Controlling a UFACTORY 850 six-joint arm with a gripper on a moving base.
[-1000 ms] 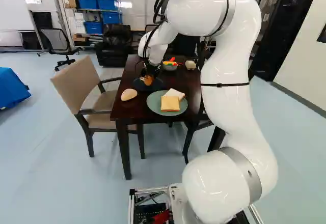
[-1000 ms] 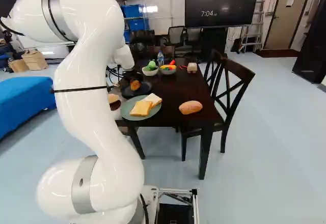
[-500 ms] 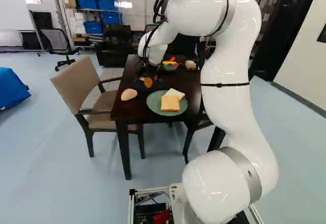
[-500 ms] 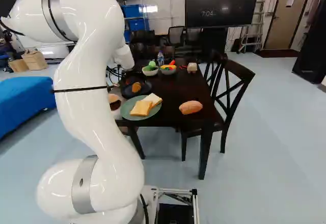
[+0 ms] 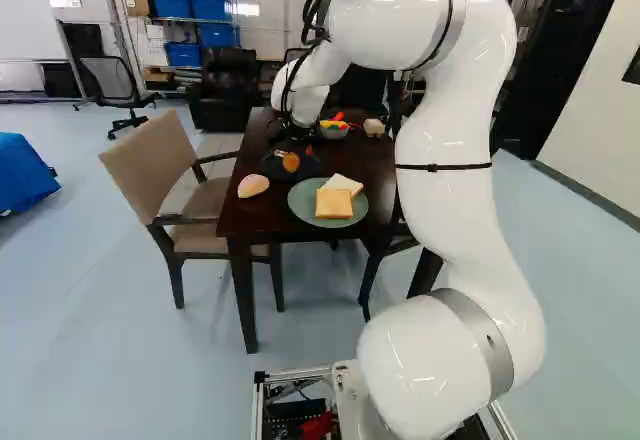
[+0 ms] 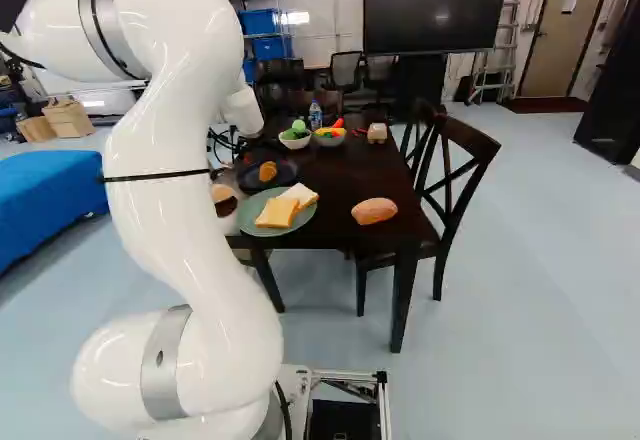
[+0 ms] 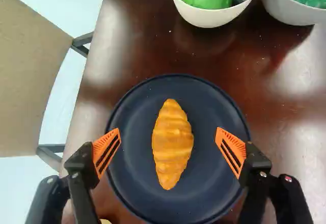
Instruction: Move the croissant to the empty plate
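Pincer (image 5: pixel 295 150) low over the desk (image 6: pixel 335 180), fingers wide apart. In the wrist view the pincer (image 7: pixel 168 135) straddles the croissant (image 7: pixel 172 143), orange pads (image 7: pixel 107 151) on either side of it, a clear gap at each; nothing gripped. Croissant lies on the dark blue plate (image 7: pixel 204 196), its long axis running between the two fingers. Whether the fingertips touch the plate: cannot tell.

Hard to make out: in the left base view the pincer's dark body merges with the dark plate and desk; croissant only a small orange patch. In the right base view the white arm (image 6: pixel 190 200) covers part of the desk's near left side and cuts across a pale bun (image 5: pixel 253 185). Ahead of the pincer, bowl of green vegetables (image 7: pixel 204 18) and a second bowl (image 7: pixel 293 15), both cut off by the wrist view's edge. Behind the croissant's plate, nearer the base, a green plate (image 5: pixel 302 203) with bread slices (image 5: pixel 334 203).
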